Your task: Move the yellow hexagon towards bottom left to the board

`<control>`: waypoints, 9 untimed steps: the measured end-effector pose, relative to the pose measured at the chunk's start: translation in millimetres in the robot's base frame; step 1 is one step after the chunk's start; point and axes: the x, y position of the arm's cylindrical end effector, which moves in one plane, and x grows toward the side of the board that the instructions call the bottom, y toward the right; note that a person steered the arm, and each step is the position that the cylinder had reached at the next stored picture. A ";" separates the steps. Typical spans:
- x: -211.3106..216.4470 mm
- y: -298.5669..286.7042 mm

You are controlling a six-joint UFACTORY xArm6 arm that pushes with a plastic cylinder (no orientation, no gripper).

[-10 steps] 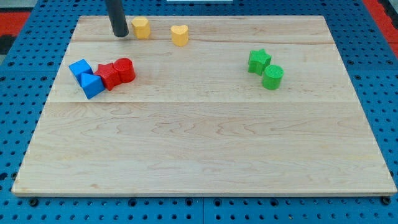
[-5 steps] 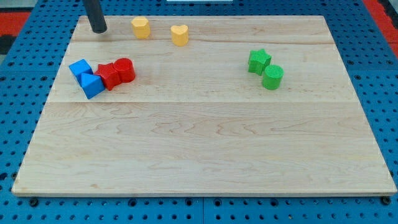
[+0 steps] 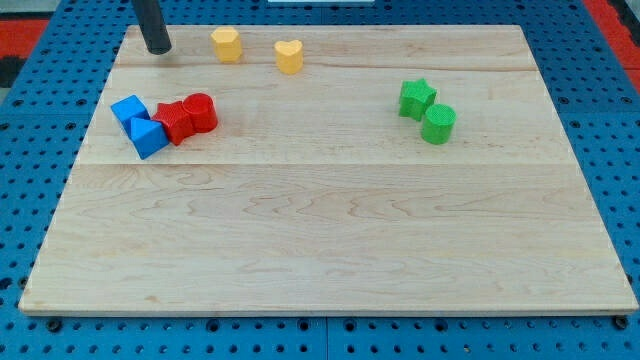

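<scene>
Yellow hexagon (image 3: 226, 44) sits at the far edge of the table (image 3: 330, 240), left of centre, beside a yellow heart (image 3: 289, 56). My tip (image 3: 157, 48) rests at the far left corner, left of the hexagon and apart from it. There is no hand; the rod stands near upright. Judgement: a push toward near left requires the tip on the hexagon's far right side.

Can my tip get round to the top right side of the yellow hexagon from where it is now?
Probably yes. My tip sits left of the yellow hexagon, nothing between them, and the yellow heart lies apart to its right, leaving a gap.
</scene>
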 end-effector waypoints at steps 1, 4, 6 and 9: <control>0.0 -1.3; -7.1 100.7; 20.3 205.7; 61.5 246.8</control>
